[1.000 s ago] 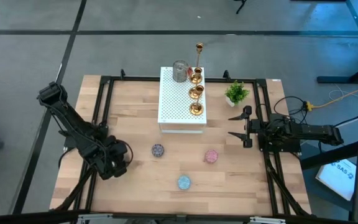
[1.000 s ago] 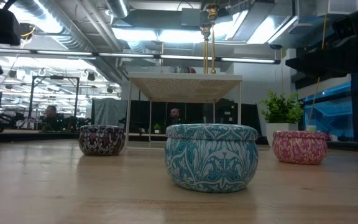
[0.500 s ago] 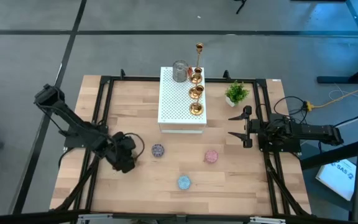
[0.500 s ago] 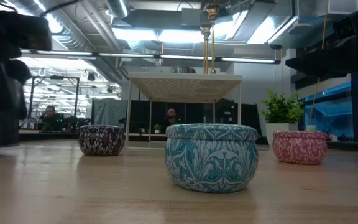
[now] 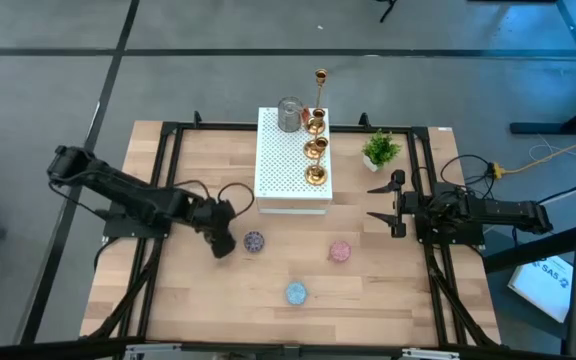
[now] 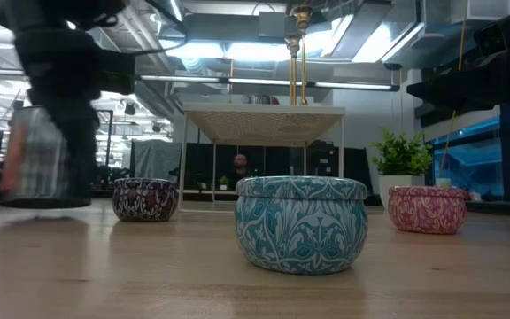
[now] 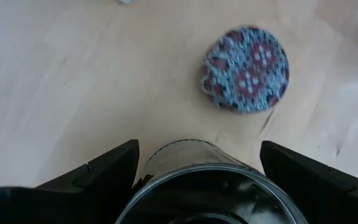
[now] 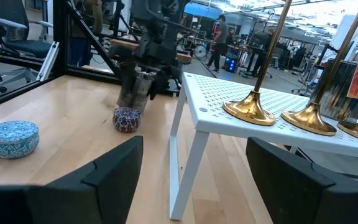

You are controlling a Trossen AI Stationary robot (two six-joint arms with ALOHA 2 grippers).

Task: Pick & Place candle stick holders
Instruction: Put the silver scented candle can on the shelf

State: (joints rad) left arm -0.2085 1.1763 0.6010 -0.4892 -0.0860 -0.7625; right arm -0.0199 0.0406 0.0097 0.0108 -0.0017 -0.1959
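Swinging in from the near-left corner, the left gripper point(image 5: 220, 240) is now reaching out over the middle of the tabletop point(image 5: 208, 300), just beside the dark red patterned tin point(image 5: 254, 241), and it is carrying a silvery cylindrical cup point(image 7: 210, 183) between wide-spread fingers point(image 7: 89, 177) that are clamping its sides. That cup is looking thin-walled, hard and slick, light enough but liable to slide or dent, so holding it across the body below the rim seems the sound place. The right gripper point(image 5: 386, 203) is waiting at the right edge with its fingers standing open and nothing in them. On the white perforated stand point(image 5: 293, 160) the gold candle stick holders point(image 5: 315, 148) are sitting in a row beside another silvery cup point(image 5: 289, 114), with the potted plant point(image 5: 380, 150) off to the right. From above, the held cup is barely showing under the arm; the left wrist view is showing its open mouth plainly, while the low view is showing it hanging just above the wood, left of the blue tin point(image 6: 301, 221) and pink tin point(image 6: 427, 209).
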